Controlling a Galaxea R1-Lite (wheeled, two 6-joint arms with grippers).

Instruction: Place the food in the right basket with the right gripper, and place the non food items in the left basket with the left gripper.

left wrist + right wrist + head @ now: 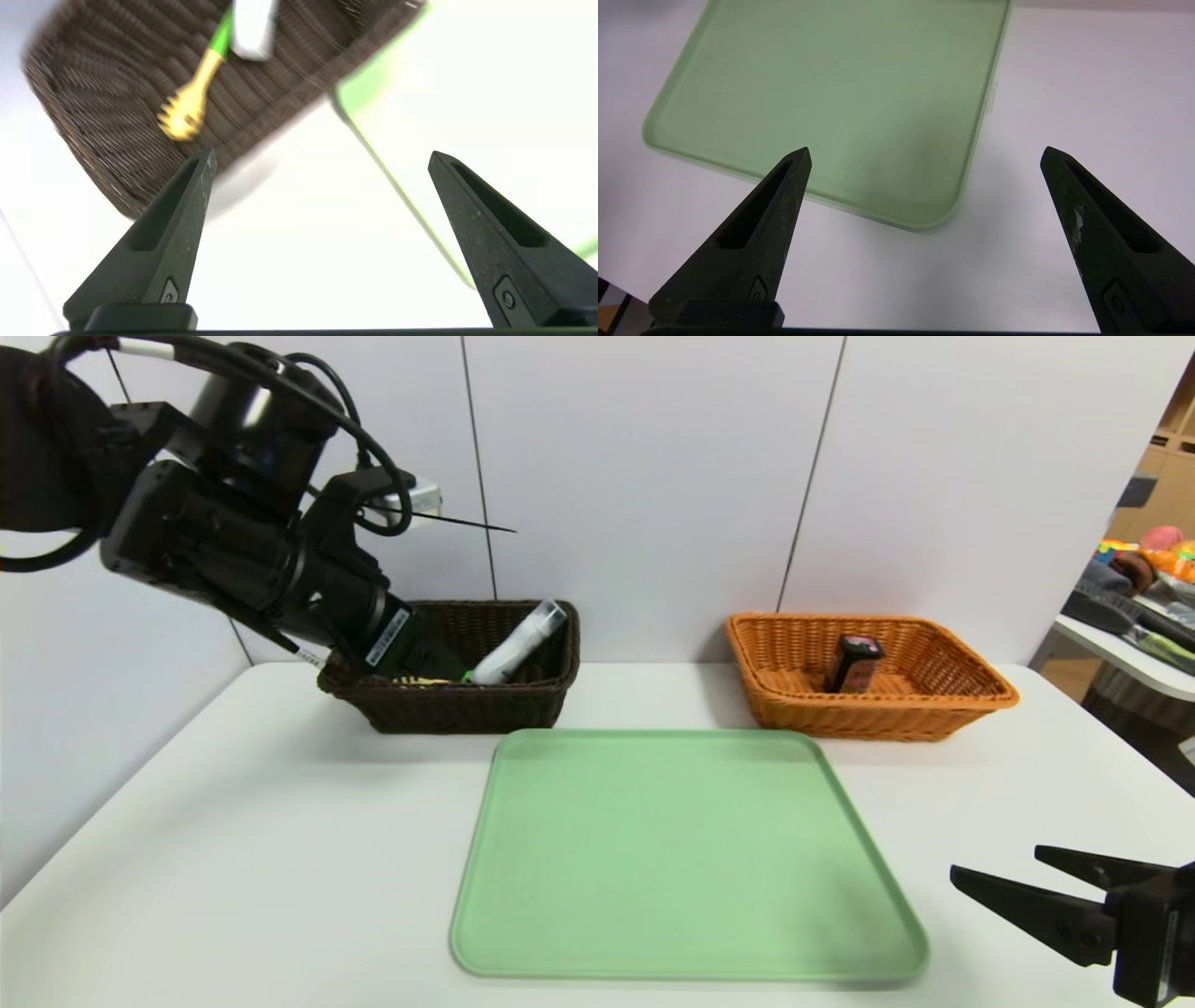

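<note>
Jaws of our black two-fingered left gripper (322, 158) are standing wide apart with nothing between them; we are holding it at the dark brown woven rectangular basket (457, 705), on our left at the back of the white table (280, 821). Inside that basket, the yellow slotted spoon with the green handle (201, 88) is lying on the woven floor, and the whitish translucent cylindrical bottle with the clear cap (518, 644) is leaning, its capped end resting up toward the right-hand rim. In our left wrist view, the bottle's lower end is showing just beside the spoon's green handle.

On our right at the back, the orange-tan woven wicker basket with the flared rim (868, 714) is holding the small black carton with the pink-red top (854, 663), which is standing roughly upright. Our black right gripper (927, 149) is hovering near the front right corner of the pale green rectangular tray (686, 859), its jaws likewise wide apart and gripping nothing. The tray is lying flat on the table, in front of and between the two baskets, bearing no items.
</note>
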